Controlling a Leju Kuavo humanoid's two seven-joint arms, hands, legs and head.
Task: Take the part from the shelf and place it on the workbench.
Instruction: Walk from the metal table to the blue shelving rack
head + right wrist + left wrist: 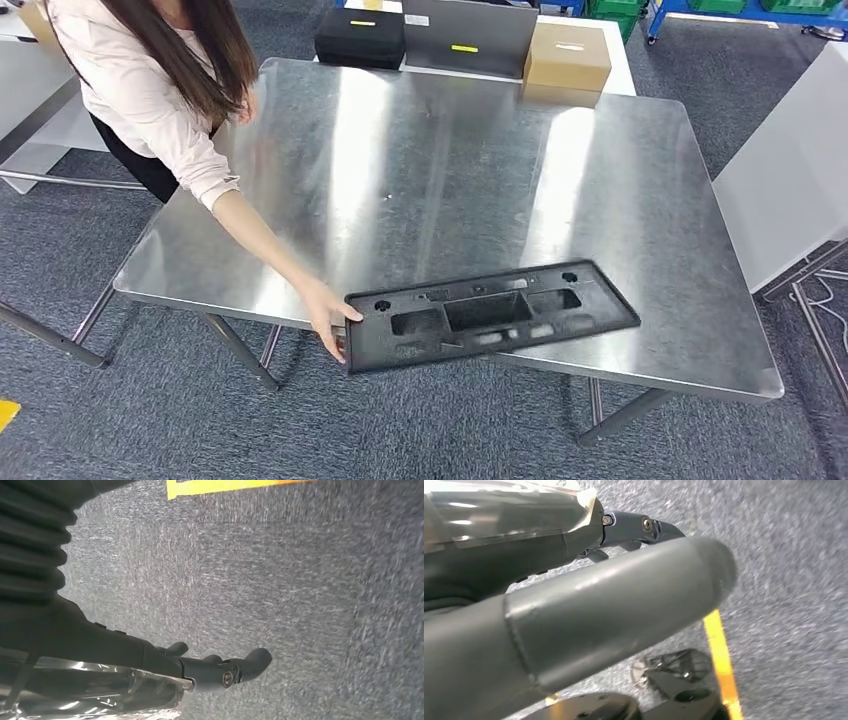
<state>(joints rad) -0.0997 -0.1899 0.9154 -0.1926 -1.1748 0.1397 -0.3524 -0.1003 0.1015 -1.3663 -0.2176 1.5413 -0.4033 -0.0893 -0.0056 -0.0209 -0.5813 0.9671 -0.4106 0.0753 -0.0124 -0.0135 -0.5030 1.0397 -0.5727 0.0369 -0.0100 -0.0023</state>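
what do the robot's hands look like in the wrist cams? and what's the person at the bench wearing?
Left hand: thick smooth grey thumb, darker blue-grey fingers with small round screws, glossy silver-and-black cover behind. Right hand: dark fingers with rounded tips, one screw showing, black ribbed cover, shiny clear-wrapped section alongside. No loose cables visible on either hand. The person wears a pale pink long-sleeved top and dark trousers or skirt.

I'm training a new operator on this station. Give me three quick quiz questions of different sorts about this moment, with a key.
1. True or false: the black part lies wholly on the metal table.
2. Who touches the part? A) the person's hand B) the left hand C) the right hand
3. Fill in: behind the table stands a brown ___.

Key: 1 false, its near left corner overhangs the edge; 2 A; 3 box.
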